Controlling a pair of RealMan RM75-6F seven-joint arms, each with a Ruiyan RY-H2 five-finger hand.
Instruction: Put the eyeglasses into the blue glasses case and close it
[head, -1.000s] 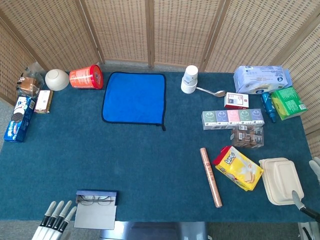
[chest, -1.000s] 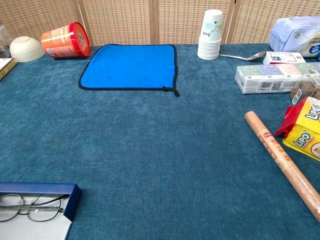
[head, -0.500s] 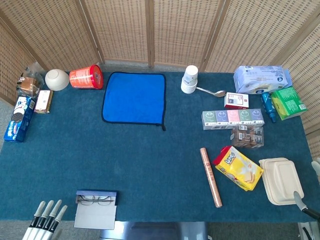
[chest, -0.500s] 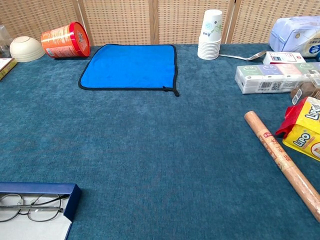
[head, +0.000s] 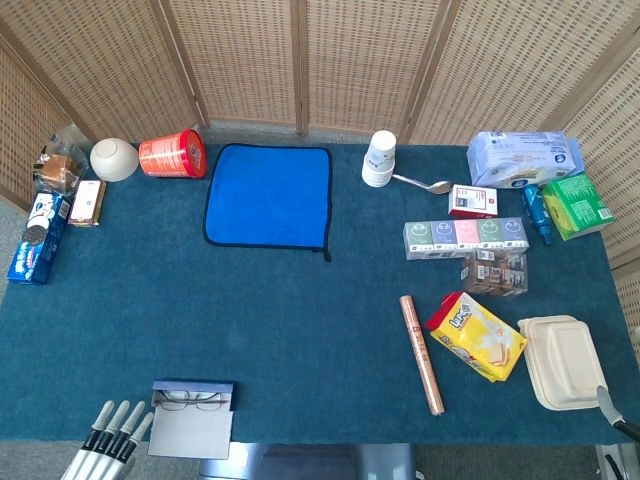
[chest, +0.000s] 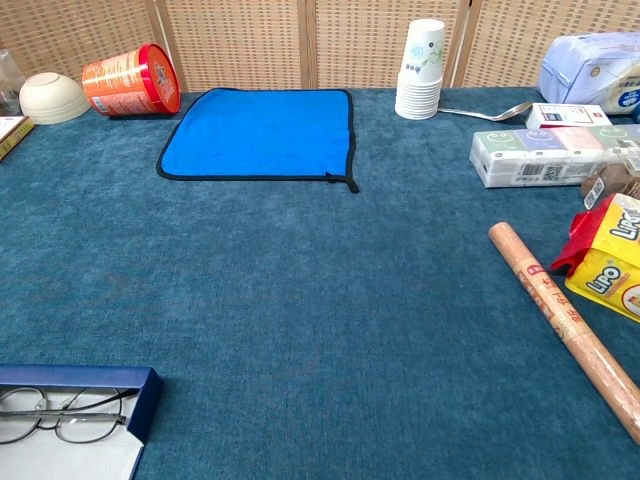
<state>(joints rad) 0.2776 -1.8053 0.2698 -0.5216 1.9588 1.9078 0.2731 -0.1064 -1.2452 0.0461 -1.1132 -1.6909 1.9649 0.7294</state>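
Left hand (head: 108, 442): cut off by the bottom edge of the head view; only straight, side-by-side fingers show, the palm is out of frame. It does not appear in the chest view.

Right hand: only a grey sliver at the lower right corner of the head view; its state cannot be told.

Blue glasses case (chest: 75, 420): cropped by the left and bottom edges of the chest view. The eyeglasses (chest: 50, 412) inside lose their left part at the frame edge.

Yellow snack bag (chest: 612, 262): cut by the right edge. Print on the boxes is too small to read.
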